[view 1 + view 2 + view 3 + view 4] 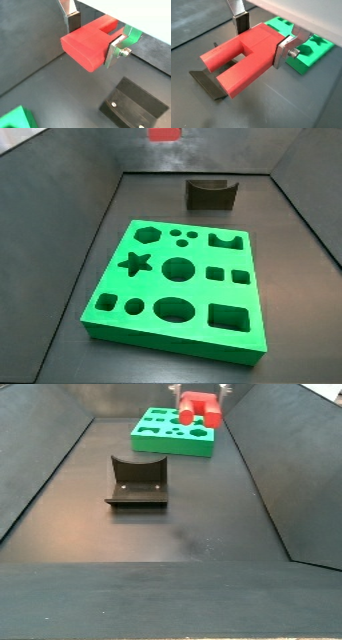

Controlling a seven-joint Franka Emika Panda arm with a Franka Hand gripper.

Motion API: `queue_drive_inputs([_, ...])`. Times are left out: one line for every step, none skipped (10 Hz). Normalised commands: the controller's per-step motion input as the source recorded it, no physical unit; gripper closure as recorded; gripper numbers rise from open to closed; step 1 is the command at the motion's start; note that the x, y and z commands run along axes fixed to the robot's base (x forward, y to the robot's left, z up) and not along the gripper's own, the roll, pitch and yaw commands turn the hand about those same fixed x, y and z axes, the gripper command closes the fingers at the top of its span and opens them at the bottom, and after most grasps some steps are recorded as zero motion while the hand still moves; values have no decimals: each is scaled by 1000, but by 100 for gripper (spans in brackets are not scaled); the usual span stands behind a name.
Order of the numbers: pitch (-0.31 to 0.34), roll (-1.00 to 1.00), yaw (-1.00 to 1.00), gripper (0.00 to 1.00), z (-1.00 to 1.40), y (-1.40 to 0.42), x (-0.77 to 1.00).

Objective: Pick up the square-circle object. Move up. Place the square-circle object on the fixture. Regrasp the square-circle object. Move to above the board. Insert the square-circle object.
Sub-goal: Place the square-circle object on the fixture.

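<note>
My pincer (261,35), clamped on the square-circle object (241,57), hangs high above the floor. Judged step: placing; I should lower squarely into the notch of the fixture (138,481). The board (179,288) lies beyond, well apart, obstructing nothing.

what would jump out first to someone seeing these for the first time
The bright green rectangular board with its shaped cut-outs lies flat on the dark floor and dominates a side view. Next comes the small red plastic block, clamped between the pincer's silver fingers and held in the air. The dark L-shaped fixture stands empty, apart from the board.
</note>
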Motion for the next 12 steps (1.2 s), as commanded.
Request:
queue_drive_inputs([11,-88,177,100,-39,-127,1000])
queue_drive_inputs([29,-91,85,100,-34,-80,947])
queue_drive_inputs([47,-80,50,100,-24,-50,793])
queue_drive_inputs([62,-67,36,100,-19,-33,680])
queue_drive_inputs([76,-63,30,100,-12,-24,573])
queue_drive_inputs([91,-59,25,100,-10,-18,467])
queue_drive_inputs([104,-56,21,100,-3,-12,372])
queue_drive_inputs([121,-59,22,100,-1,-9,245])
queue_drive_inputs([10,-1000,-32,100,41,456,885])
queue_drive_inputs([15,-1000,-40,100,38,450,799])
queue_drive_inputs([32,-1000,-53,100,8,297,682])
queue_drive_inputs([40,-1000,-55,100,1,194,635])
